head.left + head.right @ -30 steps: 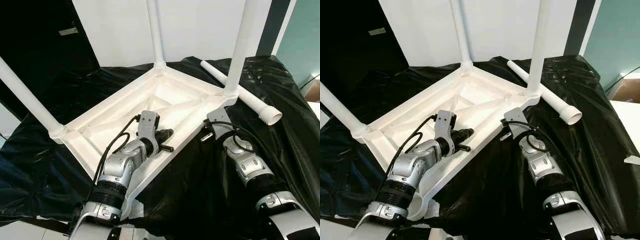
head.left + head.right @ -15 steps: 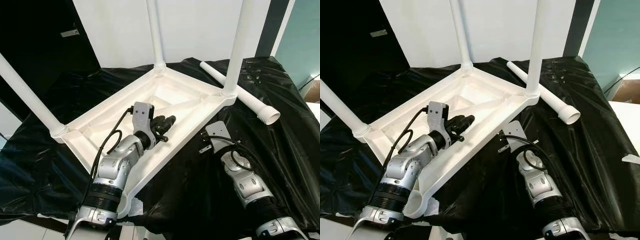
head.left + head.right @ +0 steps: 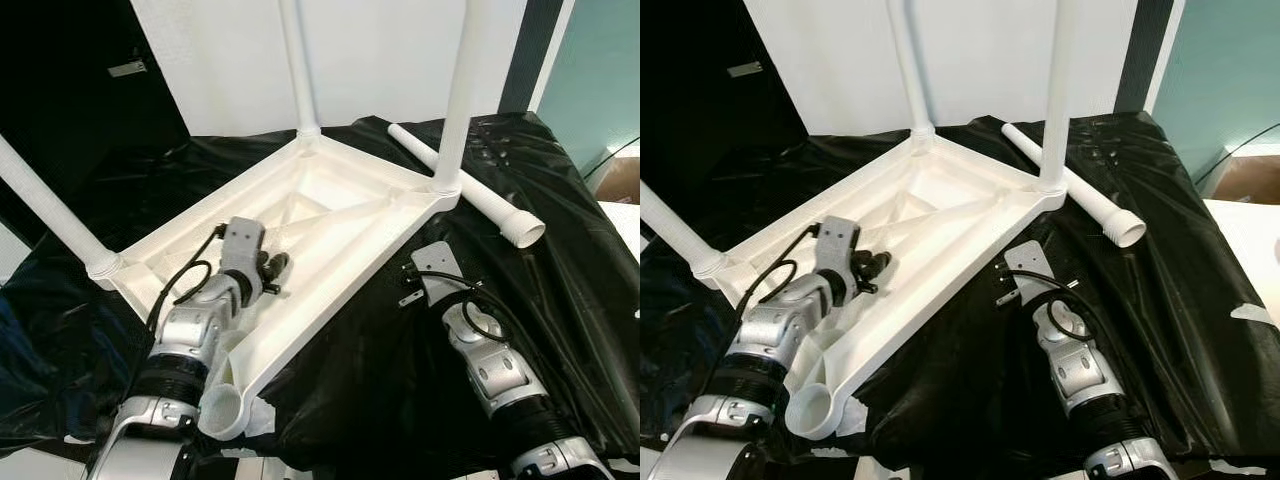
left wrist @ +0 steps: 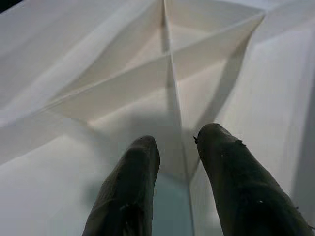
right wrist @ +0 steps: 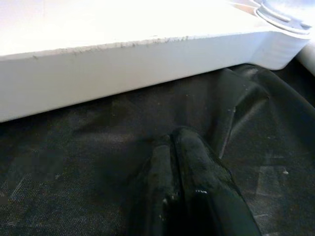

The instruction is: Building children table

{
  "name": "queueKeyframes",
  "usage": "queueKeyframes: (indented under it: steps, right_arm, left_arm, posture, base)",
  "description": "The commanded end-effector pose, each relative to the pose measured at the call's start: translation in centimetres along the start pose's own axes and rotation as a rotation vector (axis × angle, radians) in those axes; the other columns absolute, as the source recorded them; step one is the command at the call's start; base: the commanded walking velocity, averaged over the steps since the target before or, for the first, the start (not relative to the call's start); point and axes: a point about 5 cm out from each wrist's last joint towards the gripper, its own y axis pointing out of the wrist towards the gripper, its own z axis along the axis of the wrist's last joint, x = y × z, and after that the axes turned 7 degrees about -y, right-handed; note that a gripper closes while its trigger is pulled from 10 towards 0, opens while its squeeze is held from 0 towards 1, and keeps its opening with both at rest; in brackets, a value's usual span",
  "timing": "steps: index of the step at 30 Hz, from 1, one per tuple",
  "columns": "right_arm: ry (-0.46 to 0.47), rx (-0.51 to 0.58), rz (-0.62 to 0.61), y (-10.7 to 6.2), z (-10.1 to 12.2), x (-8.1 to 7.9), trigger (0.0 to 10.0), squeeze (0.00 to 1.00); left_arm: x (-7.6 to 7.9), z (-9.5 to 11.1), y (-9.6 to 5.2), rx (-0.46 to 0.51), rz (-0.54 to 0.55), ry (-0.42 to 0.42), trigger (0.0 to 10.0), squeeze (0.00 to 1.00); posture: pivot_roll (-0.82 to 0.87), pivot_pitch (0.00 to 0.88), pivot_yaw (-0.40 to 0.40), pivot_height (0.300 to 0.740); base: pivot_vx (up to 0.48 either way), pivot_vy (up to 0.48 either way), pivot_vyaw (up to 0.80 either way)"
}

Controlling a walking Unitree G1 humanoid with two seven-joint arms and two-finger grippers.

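1. Upturned white plastic table top [image 3: 330, 215] is lying on the black plastic sheet [image 3: 560, 300] – three white tube legs [image 3: 455, 100] fitted, one loose white tube leg [image 3: 1070, 180] lying behind its far-right corner.
2. Left gripper [image 4: 172, 157] – fingers apart, hovering inside the ribbed underside.
3. Right gripper [image 5: 172, 147] – fingers together, sitting nearer the loose leg, which is running diagonally away.
4. Empty corner socket [image 3: 222, 410] is waiting at the near edge.

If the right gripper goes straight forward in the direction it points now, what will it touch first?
Most likely the outer side wall of the upturned white table. The right gripper, fingers shut, lies low over the black sheet and points at that wall; the depth is hard to judge.
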Motion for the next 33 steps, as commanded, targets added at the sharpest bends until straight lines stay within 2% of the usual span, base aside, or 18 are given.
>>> queueKeyframes:
  steps: [1, 3, 5, 6, 8, 11, 15, 17, 18, 20, 21, 23, 27, 29, 30, 31, 32, 33]
  right_arm:
    - [0.003, -0.005, 0.028, -0.1, 0.0, -0.7, 10.0, 0.0]
    - [0.006, -0.003, 0.028, 0.0, 0.0, -0.7, 10.0, 0.0]
    - [0.012, 0.004, 0.025, 0.2, 0.2, -0.5, 10.0, 0.0]
    - [0.012, 0.004, 0.025, 0.2, 0.2, -0.5, 10.0, 0.0]
    - [0.017, 0.007, 0.021, 0.3, 0.4, -0.4, 10.0, 0.0]
    - [0.021, 0.004, 0.015, 0.3, 0.5, -0.3, 10.0, 0.0]
    - [0.022, 0.003, 0.013, 0.2, 0.5, -0.3, 10.0, 0.0]
    - [0.031, -0.004, 0.007, 0.1, 0.4, -0.3, 10.0, 0.0]
    - [0.031, -0.004, 0.007, 0.1, 0.4, -0.3, 10.0, 0.0]
    - [0.039, -0.009, 0.005, 0.1, 0.3, -0.4, 10.0, 0.0]
    - [0.039, -0.009, 0.005, 0.1, 0.3, -0.4, 10.0, 0.0]
    - [0.043, -0.009, 0.005, 0.0, 0.3, -0.5, 10.0, 0.0]
    - [0.045, -0.011, 0.003, 0.1, 0.3, -0.3, 10.0, 0.0]
    - [0.045, -0.011, 0.003, 0.1, 0.3, -0.3, 10.0, 0.0]
    - [0.045, -0.011, 0.001, 0.2, 0.3, -0.2, 10.0, 0.0]
    - [0.045, -0.011, 0.001, 0.2, 0.3, -0.2, 10.0, 0.0]
    - [0.045, -0.012, 0.0, 0.2, 0.3, -0.2, 10.0, 0.0]
    - [0.045, -0.012, 0.0, 0.2, 0.3, -0.2, 10.0, 0.0]
  left_arm:
    - [-0.4, -0.8, -0.2, -0.033, 0.063, 0.011, 10.0, 0.01]
    - [0.0, -1.3, -0.2, -0.062, 0.036, 0.042, 10.0, 0.0]
    - [1.6, -1.9, -0.1, -0.111, -0.09, 0.158, 10.0, 0.0]
    - [1.6, -1.9, -0.1, -0.111, -0.09, 0.158, 10.0, 0.0]
    - [3.2, -1.5, -0.1, -0.095, -0.216, 0.206, 10.0, 0.0]
    - [4.0, -0.5, 0.1, -0.073, -0.264, 0.216, 10.0, 0.0]
    - [4.0, -0.3, 0.1, -0.074, -0.258, 0.219, 10.0, 0.0]
    - [4.4, -1.3, -0.2, -0.144, -0.321, 0.251, 10.0, 0.0]
    - [4.4, -1.3, -0.2, -0.144, -0.321, 0.251, 10.0, 0.0]
    - [4.9, -3.0, -0.6, -0.254, -0.395, 0.264, 10.0, 0.0]
    - [4.9, -3.0, -0.6, -0.254, -0.395, 0.264, 10.0, 0.0]
    - [6.0, -3.8, -1.0, -0.298, -0.473, 0.23, 10.0, 0.0]
    - [7.1, -3.7, -0.9, -0.271, -0.508, 0.211, 10.0, 0.0]
    - [7.1, -3.7, -0.9, -0.271, -0.508, 0.211, 10.0, 0.0]
    - [7.1, -3.0, -0.3, -0.21, -0.465, 0.219, 10.0, 0.0]
    - [7.1, -3.0, -0.3, -0.21, -0.465, 0.219, 10.0, 0.0]
    - [6.9, -1.8, 0.4, -0.108, -0.423, 0.226, 10.0, 0.0]
    - [6.9, -1.8, 0.4, -0.108, -0.423, 0.226, 10.0, 0.0]
  posture:
    - [-0.06, 0.0, 0.104, 0.74]
    - [-0.06, 0.0, 0.104, 0.74]
    - [-0.06, 0.0, 0.104, 0.74]
    - [-0.06, 0.0, 0.104, 0.74]
    - [-0.05, 0.0, 0.104, 0.74]
    - [-0.06, 0.0, 0.112, 0.74]
    - [-0.06, 0.0, 0.112, 0.74]
    - [-0.07, 0.0, 0.123, 0.74]
    - [-0.07, 0.0, 0.123, 0.74]
    - [-0.07, 0.0, 0.124, 0.74]
    - [-0.07, 0.0, 0.124, 0.74]
    - [-0.07, 0.0, 0.126, 0.74]
    - [-0.07, 0.0, 0.125, 0.74]
    - [-0.07, 0.0, 0.125, 0.74]
    - [-0.07, 0.0, 0.125, 0.74]
    - [-0.07, 0.0, 0.125, 0.74]
    - [-0.07, 0.0, 0.125, 0.74]
    - [-0.07, 0.0, 0.125, 0.74]
  base:
    - [0.0, 0.0, 0.0]
    - [0.0, 0.0, 0.0]
    - [0.0, 0.0, 0.0]
    - [0.0, 0.0, 0.0]
    - [0.0, 0.0, 0.0]
    - [0.0, 0.0, 0.0]
    - [0.0, 0.0, 0.0]
    - [0.0, 0.0, 0.0]
    - [0.0, 0.0, 0.0]
    - [0.0, 0.0, 0.0]
    - [0.0, 0.0, 0.0]
    - [0.0, 0.0, 0.0]
    - [0.0, 0.0, 0.0]
    - [0.0, 0.0, 0.0]
    - [0.0, 0.0, 0.0]
    - [0.0, 0.0, 0.0]
    - [0.0, 0.0, 0.0]
    - [0.0, 0.0, 0.0]
